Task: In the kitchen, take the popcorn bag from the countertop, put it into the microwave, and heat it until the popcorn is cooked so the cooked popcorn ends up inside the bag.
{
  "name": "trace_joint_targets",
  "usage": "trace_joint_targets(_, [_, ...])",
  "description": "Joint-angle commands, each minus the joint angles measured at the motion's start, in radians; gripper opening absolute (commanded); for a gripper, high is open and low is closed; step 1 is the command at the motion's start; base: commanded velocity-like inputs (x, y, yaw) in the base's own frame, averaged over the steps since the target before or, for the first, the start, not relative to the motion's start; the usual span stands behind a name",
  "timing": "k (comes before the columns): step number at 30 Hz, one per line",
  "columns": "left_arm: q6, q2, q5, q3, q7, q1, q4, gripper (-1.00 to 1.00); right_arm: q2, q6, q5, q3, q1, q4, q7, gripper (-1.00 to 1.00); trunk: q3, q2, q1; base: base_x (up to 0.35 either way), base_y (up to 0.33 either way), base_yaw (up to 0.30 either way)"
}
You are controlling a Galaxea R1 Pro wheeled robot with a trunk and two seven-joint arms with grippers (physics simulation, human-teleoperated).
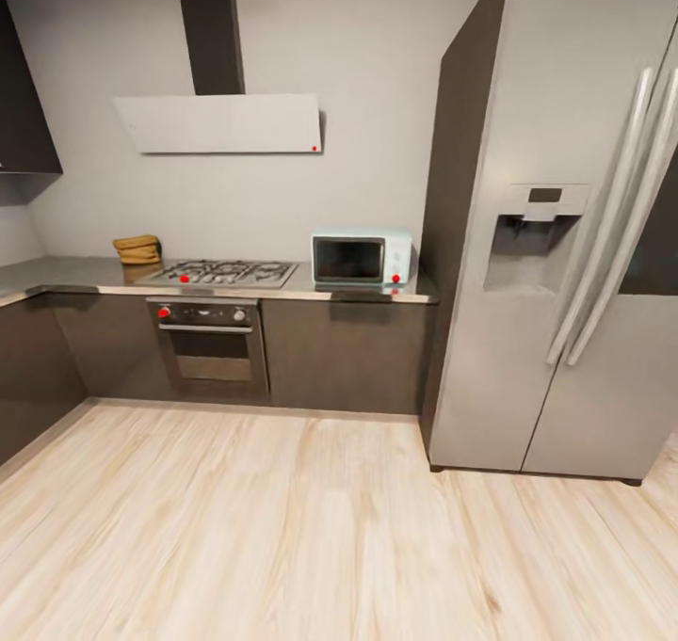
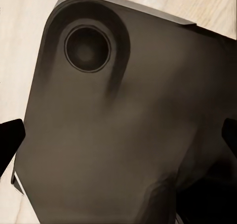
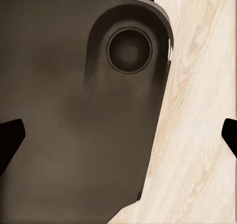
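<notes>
The robot stands back on the wooden floor (image 1: 282, 528), well apart from the kitchen units, and no step of the task appears begun. The popcorn bag (image 1: 137, 248) sits on the table (image 1: 66, 272) near its back edge, toward the left end of the run, just beside the left side of the gas hob (image 1: 222, 273). Its contents are too small to make out. The microwave (image 1: 362, 258) stands at the right end of the same table, next to the refrigerator (image 1: 565, 246), with its dark door shut. The hob lies between bag and microwave, with the built-in oven (image 1: 207, 340) under it.

In the left wrist view the left hand (image 2: 118, 140) shows dark fingertips at opposite edges of the picture, spread wide with nothing between them; behind them is a dark rounded panel of the robot's own body (image 2: 123, 125) over the floor. The right hand (image 3: 118, 135) stands the same way, fingertips far apart and holding nothing.

Judged from this, everything is left: approach the table, grasp the bag, open the microwave, place the bag inside, close it and run the heating.
</notes>
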Motion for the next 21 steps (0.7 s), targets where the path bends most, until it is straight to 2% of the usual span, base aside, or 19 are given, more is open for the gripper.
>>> trace_joint_targets(1, [-0.002,0.0,0.005,0.001,0.0,0.0,0.0,1.0,0.0,-0.002,0.008,0.004,0.0,0.0,-0.001,1.0,-0.001,0.0,0.001,0.326,0.053,-0.01])
trace_joint_targets(21, [-0.007,0.001,0.006,0.002,0.0,0.0,0.0,1.0,0.0,-0.001,0.011,0.007,0.0,0.0,0.0,1.0,-0.001,0.0,0.001,0.326,0.112,-0.001])
